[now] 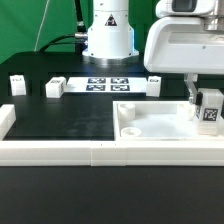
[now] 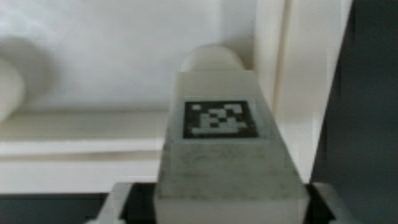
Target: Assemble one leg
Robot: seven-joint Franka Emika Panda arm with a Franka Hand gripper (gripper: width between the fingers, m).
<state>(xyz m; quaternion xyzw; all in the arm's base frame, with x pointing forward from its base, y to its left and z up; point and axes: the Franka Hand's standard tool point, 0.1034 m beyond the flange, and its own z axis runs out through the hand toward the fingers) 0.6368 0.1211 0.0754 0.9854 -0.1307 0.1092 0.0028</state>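
Note:
My gripper (image 1: 204, 100) is shut on a leg (image 1: 209, 111), a small white block with a coded tag, and holds it over the near right part of the large white panel (image 1: 160, 125). In the wrist view the held leg (image 2: 222, 130) fills the middle, its tag facing the camera, with the panel (image 2: 89, 120) behind it. Three more legs lie on the table: two at the exterior view's left (image 1: 17, 85) (image 1: 54, 88) and one beside the marker board (image 1: 153, 82).
The marker board (image 1: 108, 84) lies in front of the arm's base (image 1: 108, 40). A white raised rail (image 1: 60, 150) runs along the near edge of the black mat and up its left side.

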